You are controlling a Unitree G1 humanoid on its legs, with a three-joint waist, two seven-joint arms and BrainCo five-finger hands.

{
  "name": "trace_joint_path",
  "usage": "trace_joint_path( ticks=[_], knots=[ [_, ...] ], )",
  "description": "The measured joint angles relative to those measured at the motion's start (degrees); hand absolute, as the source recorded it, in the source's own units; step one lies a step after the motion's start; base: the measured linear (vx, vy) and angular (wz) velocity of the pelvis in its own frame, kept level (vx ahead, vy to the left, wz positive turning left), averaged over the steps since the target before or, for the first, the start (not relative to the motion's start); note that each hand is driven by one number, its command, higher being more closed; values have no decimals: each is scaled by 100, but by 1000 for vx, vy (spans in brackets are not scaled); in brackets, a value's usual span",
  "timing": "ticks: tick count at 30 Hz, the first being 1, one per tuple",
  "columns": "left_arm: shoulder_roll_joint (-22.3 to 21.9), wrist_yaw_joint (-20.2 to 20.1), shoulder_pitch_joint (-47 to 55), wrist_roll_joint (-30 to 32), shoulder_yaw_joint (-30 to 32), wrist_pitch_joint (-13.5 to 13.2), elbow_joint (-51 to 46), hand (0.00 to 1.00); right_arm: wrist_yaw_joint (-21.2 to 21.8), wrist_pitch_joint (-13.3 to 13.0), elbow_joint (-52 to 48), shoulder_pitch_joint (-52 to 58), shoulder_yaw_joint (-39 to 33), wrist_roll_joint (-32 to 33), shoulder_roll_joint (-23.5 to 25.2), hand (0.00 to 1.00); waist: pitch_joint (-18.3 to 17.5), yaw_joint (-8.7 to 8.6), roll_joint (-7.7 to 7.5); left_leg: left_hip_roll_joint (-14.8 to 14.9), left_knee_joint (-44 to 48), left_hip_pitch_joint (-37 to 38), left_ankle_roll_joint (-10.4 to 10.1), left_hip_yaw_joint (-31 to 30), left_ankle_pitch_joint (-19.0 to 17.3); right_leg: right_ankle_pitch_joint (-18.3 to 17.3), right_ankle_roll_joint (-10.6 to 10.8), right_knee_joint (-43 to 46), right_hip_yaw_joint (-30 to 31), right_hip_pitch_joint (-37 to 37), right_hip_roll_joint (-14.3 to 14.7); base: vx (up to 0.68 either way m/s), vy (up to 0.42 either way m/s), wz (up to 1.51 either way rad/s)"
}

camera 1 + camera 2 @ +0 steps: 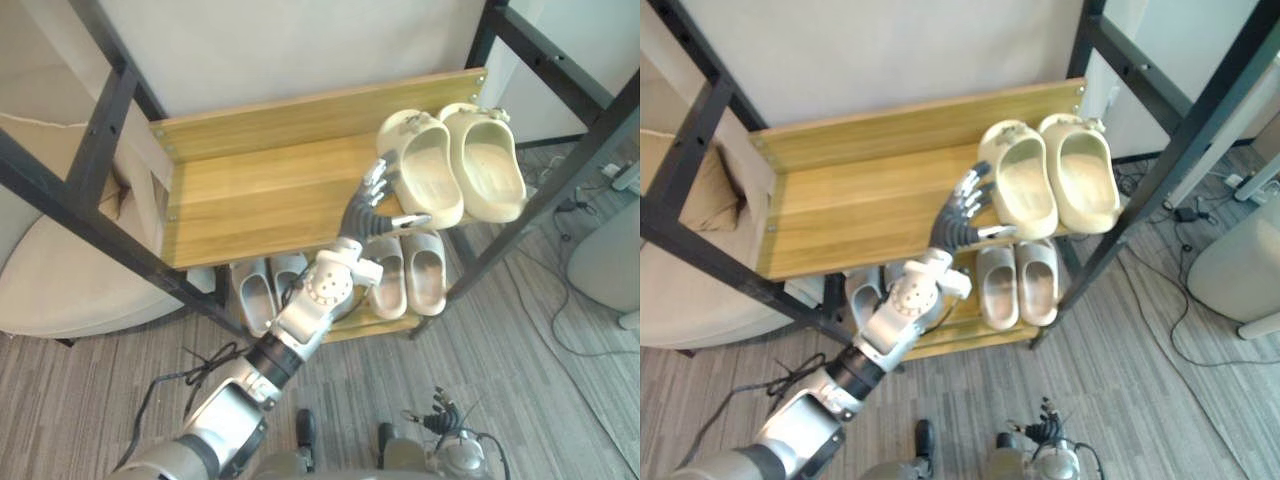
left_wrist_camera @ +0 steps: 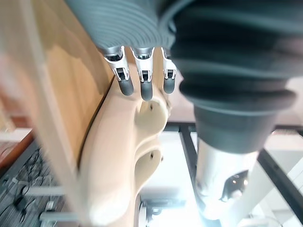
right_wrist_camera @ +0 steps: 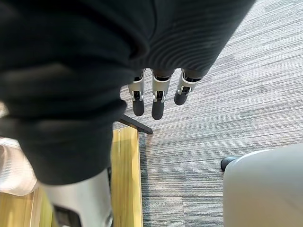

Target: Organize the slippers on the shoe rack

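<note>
Now the left hand (image 1: 362,208) lays straight, close-set fingers against a cream slipper (image 1: 432,172) on the shoe rack's top shelf (image 1: 260,195). Right hand (image 3: 158,94) hangs below that shelf, fingers relaxed.

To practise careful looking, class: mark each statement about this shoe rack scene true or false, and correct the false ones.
1. The cream slippers sit side by side on the top shelf. True.
2. The left hand has its fingers against one cream slipper's side. True.
3. The lower shelf is bare. False: pale slippers lie on the lower shelf.
4. The right hand grips a slipper. False: the right hand hangs open above the carpet.
5. The cream slippers lie upside down. False: their openings face up.
</note>
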Motion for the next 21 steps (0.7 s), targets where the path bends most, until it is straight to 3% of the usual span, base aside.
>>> trace_joint_path(
  ticks=[10,13,21],
  knots=[
    [606,-240,968,-495,280,-76,-1584,0,161,-15,534,-252,29,-3,-99,0,-14,102,4,-67,-1,-3,24,-332,82,4,7,-107,-309,211,-57,1,-4,18],
    [809,-547,1372,-768,-118,-87,-2007,0,187,-22,655,-305,156,-4,-148,0,-34,108,1,-77,-1,2,25,-487,103,18,10,-192,-441,324,-59,1,-11,19],
    [851,-1281,2274,-1278,-724,-28,-2229,0,237,19,931,-433,275,-40,-184,0,-101,181,20,-88,-3,106,27,-661,105,89,7,-532,-694,636,-17,7,-17,14]
  ],
)
